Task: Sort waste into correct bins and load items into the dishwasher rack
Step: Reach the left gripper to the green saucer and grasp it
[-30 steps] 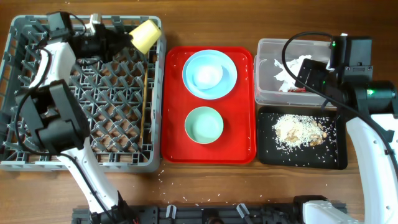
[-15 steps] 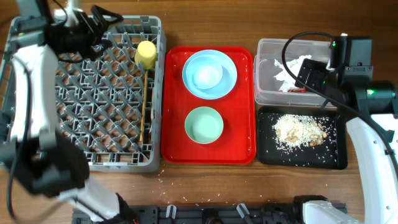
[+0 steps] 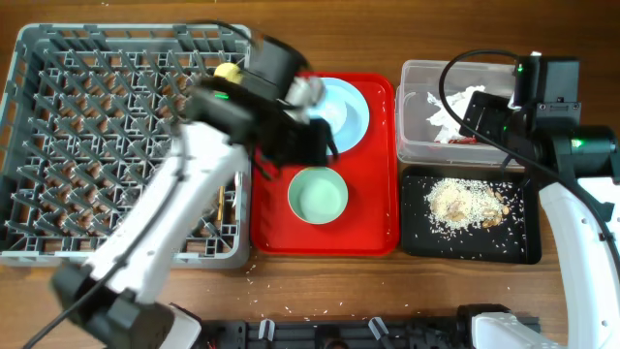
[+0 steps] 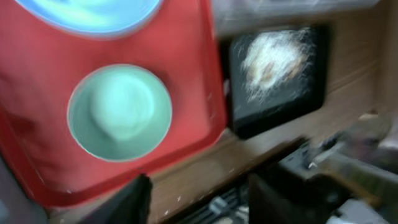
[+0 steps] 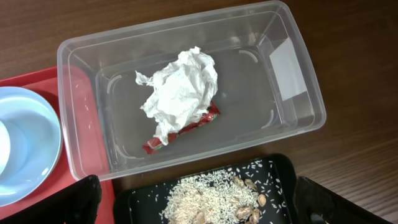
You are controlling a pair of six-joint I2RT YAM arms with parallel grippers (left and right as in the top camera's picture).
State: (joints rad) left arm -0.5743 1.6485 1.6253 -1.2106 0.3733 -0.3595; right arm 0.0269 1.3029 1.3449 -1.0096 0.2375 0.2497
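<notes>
The yellow-green cup (image 3: 229, 71) stands in the grey dishwasher rack (image 3: 58, 145), at its far right corner. My left gripper (image 3: 308, 143) is blurred over the red tray, open and empty (image 4: 199, 199). The green bowl (image 3: 318, 196) (image 4: 119, 112) and the pale blue plate (image 3: 344, 109) (image 4: 93, 12) lie on that tray. The crumpled napkin (image 5: 180, 93) with a red wrapper (image 5: 183, 134) lies in the clear tub (image 3: 417, 145). Food scraps (image 3: 465, 202) (image 5: 211, 199) lie in the black tray (image 3: 513, 247). My right gripper (image 3: 481, 114) (image 5: 199, 208) hangs open and empty over the two bins. The chopsticks are mostly hidden under my left arm. I see no fork.
The flat red tray (image 3: 271, 233) lies between the rack and the bins. Rice grains are scattered on the wooden table (image 3: 291, 286) along its front edge. A black rail runs along the near edge.
My left arm swung from the rack's far right corner to over the red tray. The yellow cup was let go and stands in the rack. My right arm has not moved.
</notes>
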